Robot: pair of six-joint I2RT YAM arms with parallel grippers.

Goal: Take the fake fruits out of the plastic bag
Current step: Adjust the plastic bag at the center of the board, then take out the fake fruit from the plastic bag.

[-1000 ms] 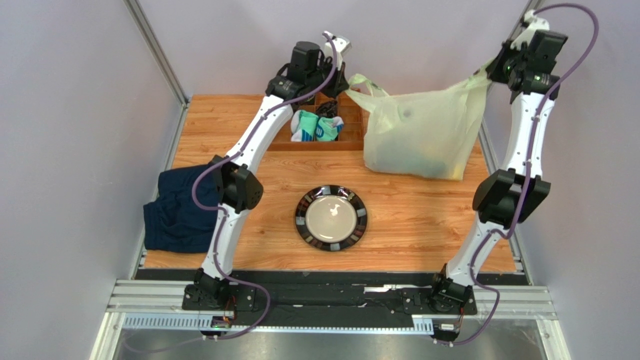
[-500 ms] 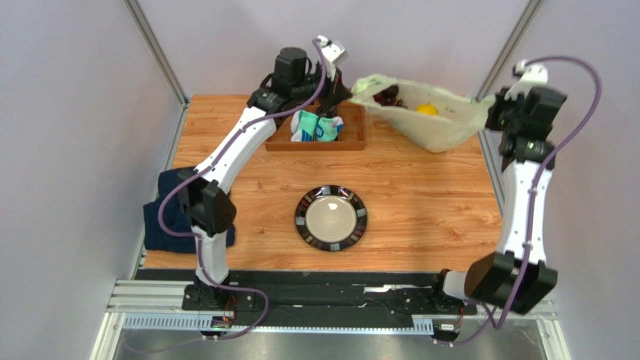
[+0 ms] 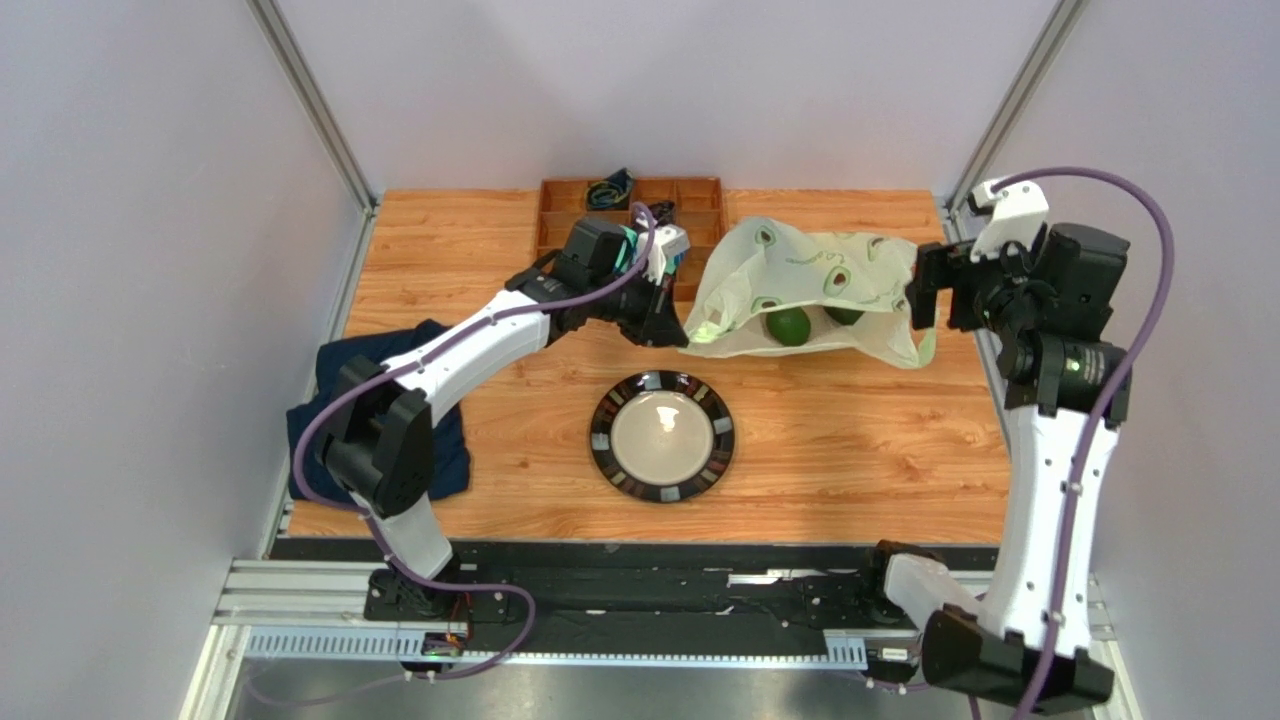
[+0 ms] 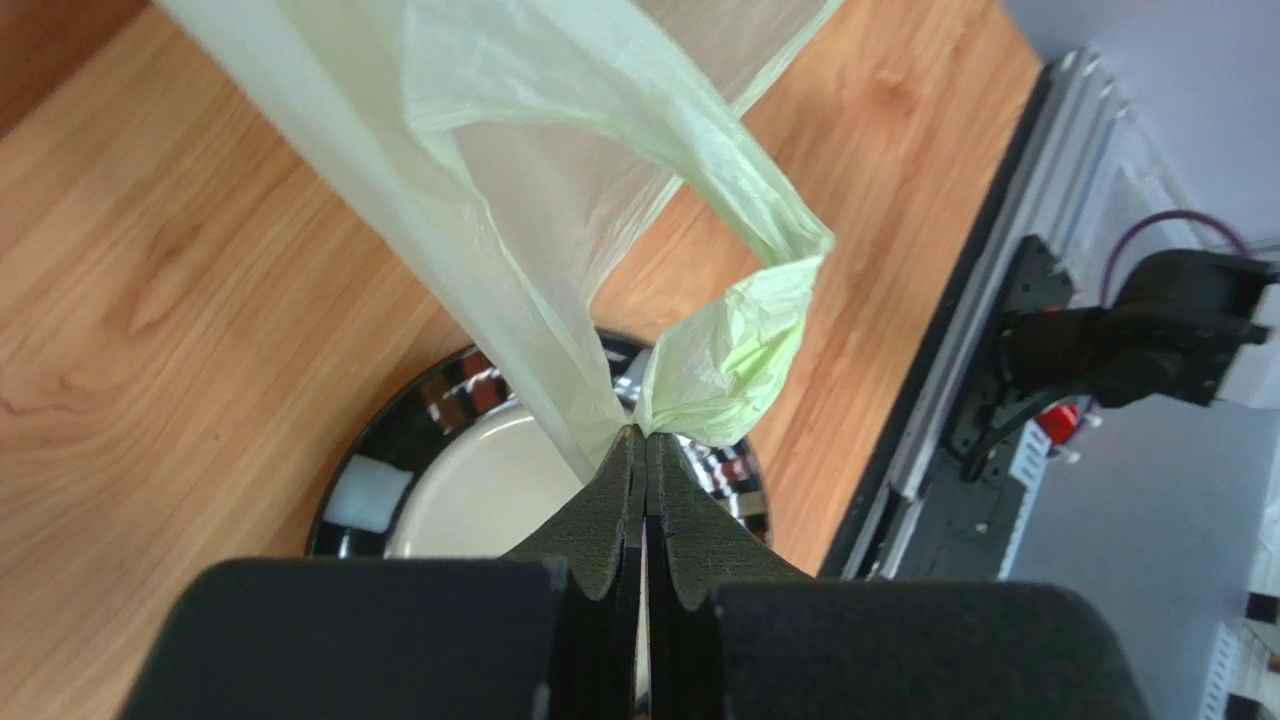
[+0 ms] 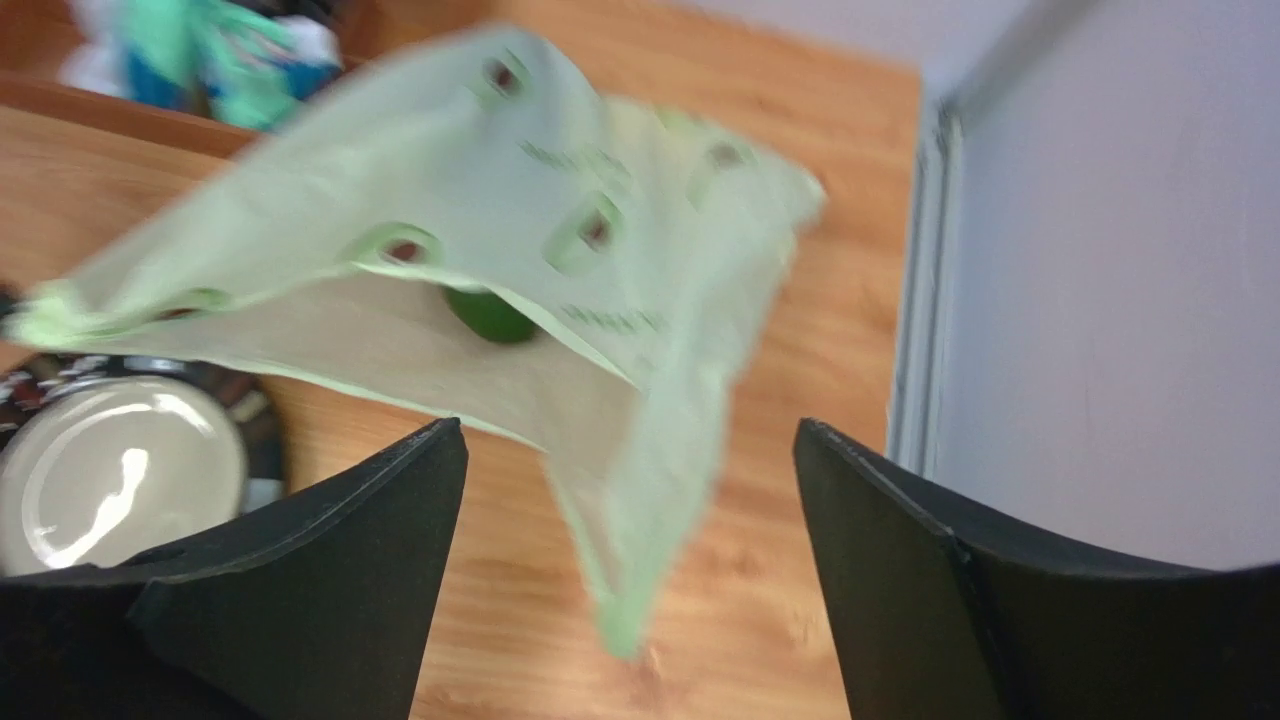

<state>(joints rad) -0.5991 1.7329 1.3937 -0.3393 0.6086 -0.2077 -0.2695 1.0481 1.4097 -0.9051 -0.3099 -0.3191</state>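
Bag [image 3: 804, 278] hangs spread over the far right of the desk [image 3: 842, 435], just behind the plate [image 3: 604, 435]. Avocado [image 3: 789, 324] shows at its lower edge. Left gripper [image 4: 643, 438] clenched on the bag's left corner. Right gripper [image 5: 631, 435] released, jaws wide, bag's loose right end blurred between them.

The right fingers [image 5: 301, 600] opened, apparently dropping the plastic bag [image 3: 842, 270] lower.
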